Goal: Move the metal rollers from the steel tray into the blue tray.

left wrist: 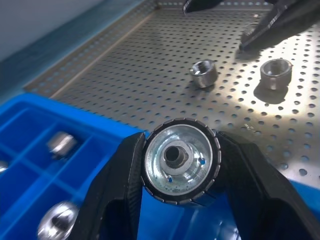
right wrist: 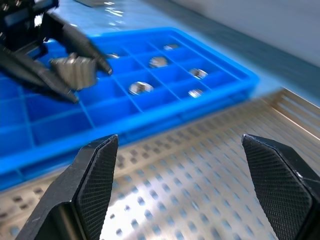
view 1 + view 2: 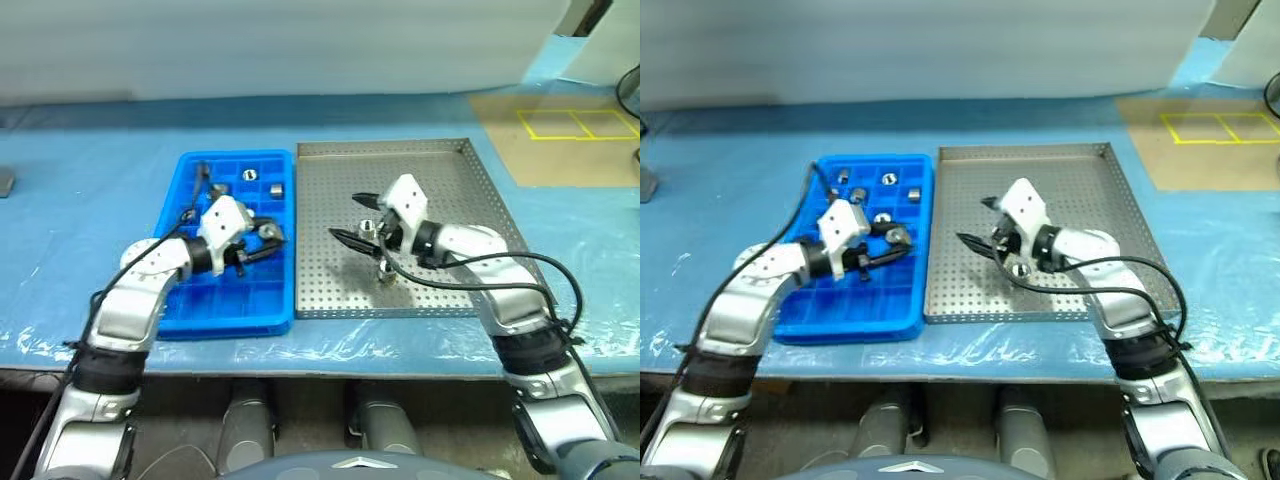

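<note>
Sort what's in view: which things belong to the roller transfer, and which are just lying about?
Belongs to the job:
- steel tray
- blue tray
- roller held in the left end effector
- two loose rollers near the open right end effector

Lying about:
- yellow taped squares
- blue table cover

Blue table cover; yellow-taped brown cardboard patch beyond

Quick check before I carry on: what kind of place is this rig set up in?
Probably a factory or lab sorting bench: a blue-covered worktable holding a perforated steel tray, a compartmented blue tray with metal rollers, and yellow tape squares marking cardboard.
</note>
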Controlling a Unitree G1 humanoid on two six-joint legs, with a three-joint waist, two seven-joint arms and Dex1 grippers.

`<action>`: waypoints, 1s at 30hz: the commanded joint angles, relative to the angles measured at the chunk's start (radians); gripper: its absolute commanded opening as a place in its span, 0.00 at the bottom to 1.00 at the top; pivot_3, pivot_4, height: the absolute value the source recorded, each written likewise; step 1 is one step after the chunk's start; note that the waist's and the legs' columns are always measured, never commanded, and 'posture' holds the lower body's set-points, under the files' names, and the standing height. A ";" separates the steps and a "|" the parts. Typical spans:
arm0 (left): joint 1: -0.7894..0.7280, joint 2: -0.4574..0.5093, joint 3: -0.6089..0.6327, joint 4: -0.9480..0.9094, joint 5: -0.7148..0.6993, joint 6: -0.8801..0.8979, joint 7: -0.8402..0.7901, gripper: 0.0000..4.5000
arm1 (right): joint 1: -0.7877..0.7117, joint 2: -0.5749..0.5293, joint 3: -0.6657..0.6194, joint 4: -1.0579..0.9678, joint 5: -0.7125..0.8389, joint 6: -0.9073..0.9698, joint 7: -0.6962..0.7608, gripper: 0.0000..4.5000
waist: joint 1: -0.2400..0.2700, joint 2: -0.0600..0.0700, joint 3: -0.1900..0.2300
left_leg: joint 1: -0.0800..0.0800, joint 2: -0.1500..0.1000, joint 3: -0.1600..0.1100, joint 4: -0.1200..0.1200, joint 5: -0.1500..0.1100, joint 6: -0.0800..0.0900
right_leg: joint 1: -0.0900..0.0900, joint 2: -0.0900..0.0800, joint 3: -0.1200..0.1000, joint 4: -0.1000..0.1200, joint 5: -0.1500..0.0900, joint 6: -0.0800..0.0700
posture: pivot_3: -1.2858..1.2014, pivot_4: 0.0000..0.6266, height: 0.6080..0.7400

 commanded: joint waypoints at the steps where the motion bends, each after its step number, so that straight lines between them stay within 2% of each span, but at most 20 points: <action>1: 0.065 0.039 0.112 -0.117 -0.048 0.048 0.059 0.43 | -0.077 0.030 0.025 0.071 -0.004 -0.075 0.062 0.91 | 0.015 0.000 0.000 | 0.000 0.000 0.000 0.000 0.000 0.000 | 0.000 0.000 0.000 0.000 0.000 0.000 | 0.56 0.24 1.00; 6: 0.302 0.118 0.226 -0.223 -0.073 0.073 0.051 0.43 | -0.153 0.096 0.092 0.219 -0.032 -0.175 0.153 0.91 | 0.041 -0.001 0.000 | 0.000 0.000 0.000 -0.003 0.000 0.000 | -0.001 0.000 0.000 -0.001 -0.001 -0.001 | 0.61 0.24 1.00; 10: 0.415 0.115 0.257 -0.243 -0.071 0.054 0.086 0.43 | -0.188 0.147 0.112 0.295 -0.040 -0.226 0.206 0.91 | 0.072 -0.001 0.000 | -0.001 0.001 0.000 -0.004 0.000 -0.001 | -0.003 0.000 -0.001 -0.001 -0.001 -0.001 | 0.63 0.24 1.00; 16: 0.453 0.072 0.190 -0.275 -0.069 0.055 0.146 0.43 | -0.194 0.165 0.110 0.328 -0.053 -0.254 0.231 0.91 | 0.117 -0.001 0.000 | 0.001 0.000 -0.001 -0.004 0.000 -0.001 | -0.001 0.000 0.000 -0.001 -0.004 0.005 | 0.64 0.24 1.00; 27: 0.449 0.077 0.095 -0.154 -0.037 0.011 0.156 0.43 | -0.150 0.156 0.099 0.284 -0.063 -0.242 0.203 0.91 | 0.111 -0.001 0.000 | 0.002 0.000 -0.001 -0.006 0.001 -0.003 | -0.001 0.000 0.001 0.000 -0.004 0.005 | 0.61 0.24 1.00; 29: 0.442 0.088 0.090 -0.132 -0.041 0.001 0.142 0.59 | -0.145 0.152 0.096 0.277 -0.065 -0.241 0.194 0.91 | 0.110 -0.001 0.000 | 0.002 0.000 -0.001 -0.006 0.001 -0.003 | -0.002 0.000 0.001 0.000 -0.003 0.003 | 0.61 0.24 1.00; 30: 0.441 0.094 0.086 -0.122 -0.041 -0.008 0.133 0.63 | -0.142 0.149 0.094 0.274 -0.065 -0.239 0.192 0.91 | 0.110 -0.001 0.000 | 0.002 0.000 -0.001 -0.006 0.001 -0.003 | -0.002 0.000 0.001 0.000 -0.003 0.003 | 0.61 0.24 1.00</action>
